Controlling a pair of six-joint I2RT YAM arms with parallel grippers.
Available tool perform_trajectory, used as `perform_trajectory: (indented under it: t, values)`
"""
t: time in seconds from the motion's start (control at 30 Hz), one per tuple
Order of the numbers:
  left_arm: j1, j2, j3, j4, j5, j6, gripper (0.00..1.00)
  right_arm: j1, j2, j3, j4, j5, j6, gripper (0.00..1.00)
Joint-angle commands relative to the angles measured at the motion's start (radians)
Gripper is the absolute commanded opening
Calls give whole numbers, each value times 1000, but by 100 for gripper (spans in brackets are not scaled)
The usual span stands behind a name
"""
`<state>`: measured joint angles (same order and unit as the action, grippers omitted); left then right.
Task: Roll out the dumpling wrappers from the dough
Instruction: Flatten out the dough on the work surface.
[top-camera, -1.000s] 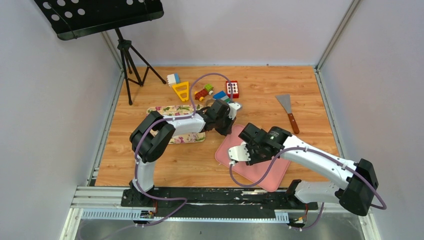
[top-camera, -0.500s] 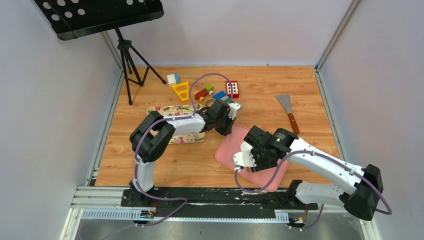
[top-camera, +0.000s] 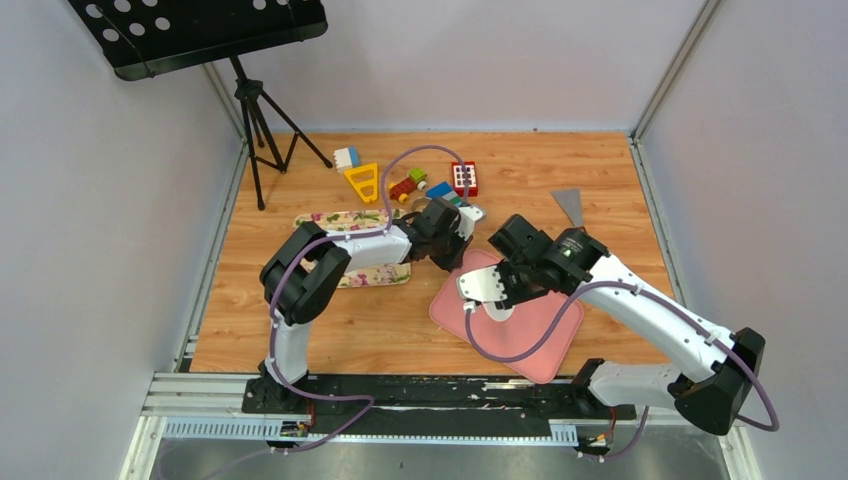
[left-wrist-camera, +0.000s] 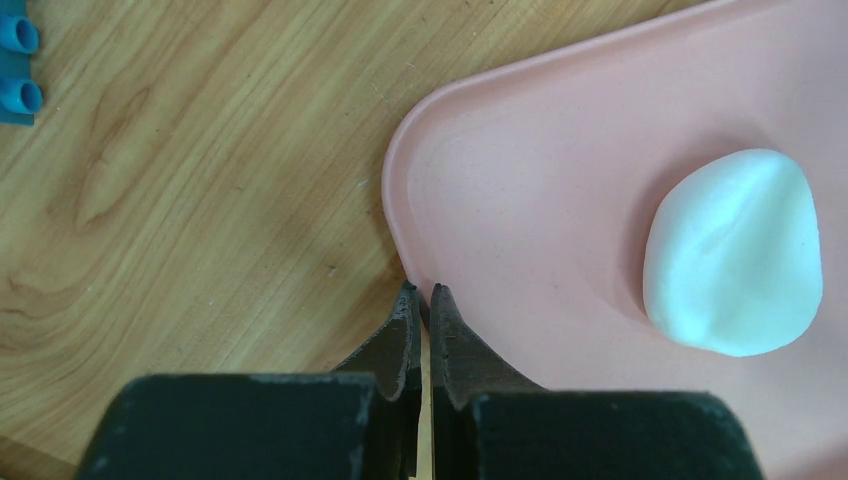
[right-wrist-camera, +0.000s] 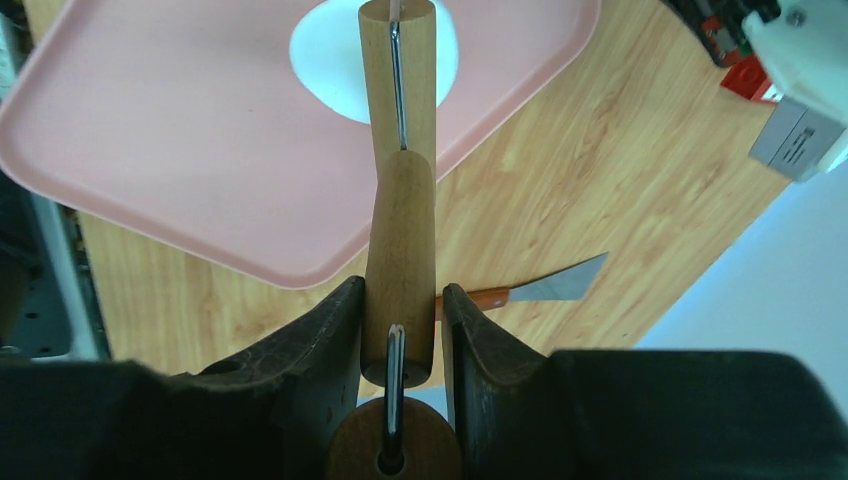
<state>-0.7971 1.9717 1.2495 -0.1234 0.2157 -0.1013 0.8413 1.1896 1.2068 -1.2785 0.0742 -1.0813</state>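
Note:
The dough (left-wrist-camera: 735, 255) is a soft white lump lying on the pink mat (left-wrist-camera: 520, 180), and it also shows in the right wrist view (right-wrist-camera: 325, 50). My right gripper (right-wrist-camera: 402, 290) is shut on the wooden handle of a rolling pin (right-wrist-camera: 398, 100), whose roller sits over the dough. In the top view the right gripper (top-camera: 497, 288) hovers over the mat (top-camera: 530, 340). My left gripper (left-wrist-camera: 420, 290) is shut on the mat's far-left rim, with its fingers almost together. It is at the mat's corner in the top view (top-camera: 462, 255). No round wrappers are in view.
A metal scraper (top-camera: 572, 200) lies at the back right, partly under my right arm, and also shows in the right wrist view (right-wrist-camera: 540, 292). Toy blocks (top-camera: 410, 183) and a floral board (top-camera: 345, 222) lie behind the left arm. A music stand tripod (top-camera: 255, 120) stands at the back left.
My right gripper dipped toward the mat's near side with the rolling pin, then swung back toward the far side over the dough. The left arm has not moved.

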Motion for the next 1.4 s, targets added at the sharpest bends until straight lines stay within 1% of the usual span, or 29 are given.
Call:
perform_trajectory:
  t: [0.0, 0.13, 0.3, 0.4, 0.53, 0.63, 0.73, 1.0, 1.27, 1.37]
  values:
    - [-7, 31, 22, -61, 59, 67, 0, -2, 3, -27, 93, 6, -204, 0]
    - [-7, 37, 27, -65, 78, 69, 0, -2, 9, -83, 106, -26, -318, 0]
    - [-7, 45, 31, -70, 83, 70, 0, 8, 15, -151, 135, -57, -396, 0]
    - [-7, 51, 38, -72, 85, 68, 0, 36, 35, -203, 176, -57, -400, 0]
    - [-8, 52, 39, -72, 90, 67, 0, 79, 56, -302, 283, 15, -409, 0]
    - [-10, 53, 39, -73, 94, 68, 0, 102, 68, -345, 333, 25, -400, 0]
    - [-10, 56, 40, -73, 102, 67, 0, 123, 79, -351, 346, 29, -389, 0]
    - [-14, 53, 40, -72, 107, 68, 0, 125, 122, -316, 357, -1, -370, 0]
    - [-15, 50, 41, -74, 114, 68, 0, 126, 125, -335, 409, -41, -341, 0]
    - [-14, 46, 39, -76, 109, 68, 0, 125, 122, -329, 396, -36, -336, 0]
